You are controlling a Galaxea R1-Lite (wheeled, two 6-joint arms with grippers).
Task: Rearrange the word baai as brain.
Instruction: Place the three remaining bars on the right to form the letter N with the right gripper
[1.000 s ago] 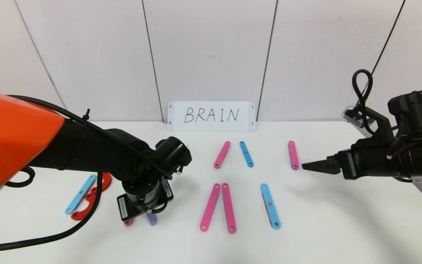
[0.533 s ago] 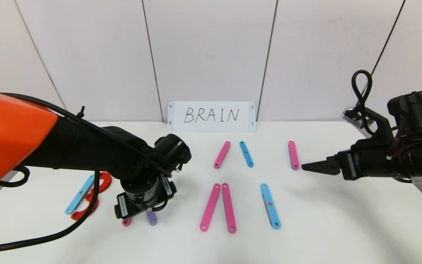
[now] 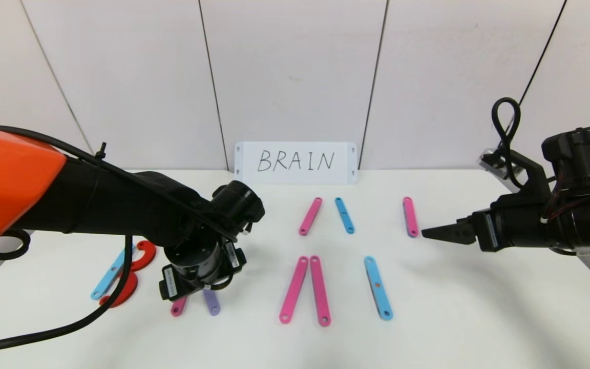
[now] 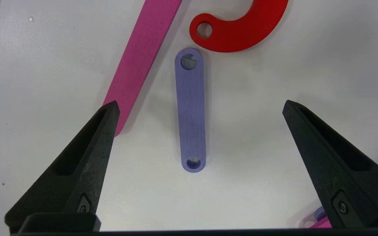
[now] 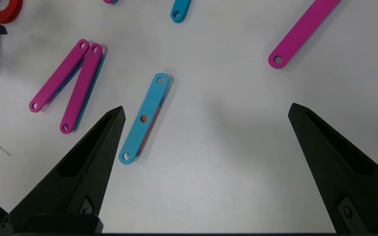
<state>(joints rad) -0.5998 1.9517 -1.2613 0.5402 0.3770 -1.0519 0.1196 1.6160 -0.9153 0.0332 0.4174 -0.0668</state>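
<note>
The word baai lies as loose pieces on the white table (image 3: 469, 318). Under my left arm (image 3: 200, 264) lie a short purple strip (image 3: 212, 303), a pink strip (image 3: 177, 307) and a red curve (image 4: 241, 29). My left gripper (image 4: 200, 105) hangs open above the purple strip (image 4: 190, 111), which lies flat between the fingers and touches neither. Farther left are a light-blue strip (image 3: 108, 277) and red curves (image 3: 145, 253). My right gripper (image 3: 430, 232) hovers open at the right, beside a pink strip (image 3: 410, 217).
The white BRAIN card (image 3: 295, 162) leans on the back wall. Mid-table lie two long pink strips (image 3: 305, 289), a light-blue strip (image 3: 378, 288) over an orange piece, a short pink strip (image 3: 310, 216) and a short blue strip (image 3: 344, 215). A black cable (image 3: 44, 335) trails at the front left.
My left wrist has drawn up and slightly left, uncovering more of the purple and pink strips below it. The right arm has not moved.
</note>
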